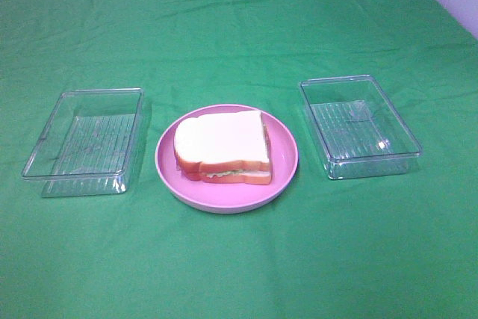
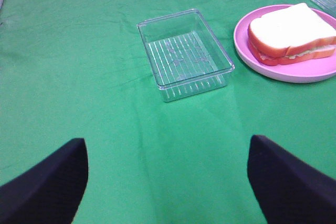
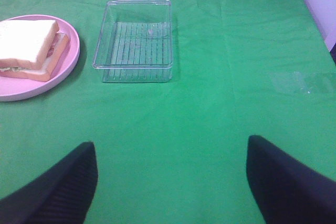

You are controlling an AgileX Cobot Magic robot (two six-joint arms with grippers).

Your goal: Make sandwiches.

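Nearest to you, each wrist view shows only the two dark fingertips of its hand, cut off by the frame edge. The left hand [image 2: 168,182] stands spread wide with nothing between its fingers [image 2: 50,182], and the right hand [image 3: 170,182] is spread the same way, its fingers [image 3: 58,184] holding nothing; both hang above bare green cloth. Neither arm shows in the high view.

Farther out, the sandwich [image 1: 222,147] lies on the pink plate [image 1: 287,162] at the middle of the counter [image 1: 239,274]. You can see its white top slice plainly, but the filling shows only as a thin green and red-pink line along the near edge; the rest is hidden between the slices.

A clear box [image 1: 84,142] sits left of the plate and another clear box [image 1: 360,126] right of it, each apart from the plate. Their ribbed floors show plainly through the clear plastic.
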